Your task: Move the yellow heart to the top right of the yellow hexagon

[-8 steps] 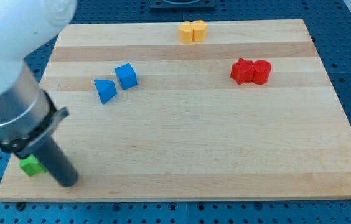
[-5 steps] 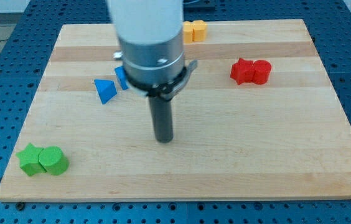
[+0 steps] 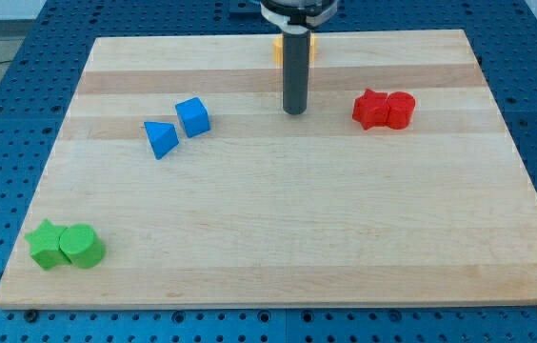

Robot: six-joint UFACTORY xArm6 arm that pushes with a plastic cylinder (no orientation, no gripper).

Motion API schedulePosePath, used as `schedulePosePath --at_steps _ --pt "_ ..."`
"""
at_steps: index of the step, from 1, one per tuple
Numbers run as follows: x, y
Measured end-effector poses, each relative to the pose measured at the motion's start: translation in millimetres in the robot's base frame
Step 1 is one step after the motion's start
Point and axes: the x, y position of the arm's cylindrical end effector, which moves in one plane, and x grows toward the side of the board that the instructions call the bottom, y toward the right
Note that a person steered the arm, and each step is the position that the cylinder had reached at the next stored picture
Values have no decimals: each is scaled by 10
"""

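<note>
**Camera view: rod hides most of the yellow pair**

Yellow blocks [image 3: 310,49] sit at the board's top edge, mostly behind the rod, so heart and hexagon cannot be told apart. My tip [image 3: 294,111] rests below them, left of the red blocks [image 3: 384,110]. No pincer exists on this rod.
</note>
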Motion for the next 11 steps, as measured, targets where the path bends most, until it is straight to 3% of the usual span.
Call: schedulePosePath --at_steps 3,4,5,6,11 --pt "-992 -145" --pt "-1132 -265" --pt "-1132 -807" --pt "-1425 -1043" --pt "-1496 494"
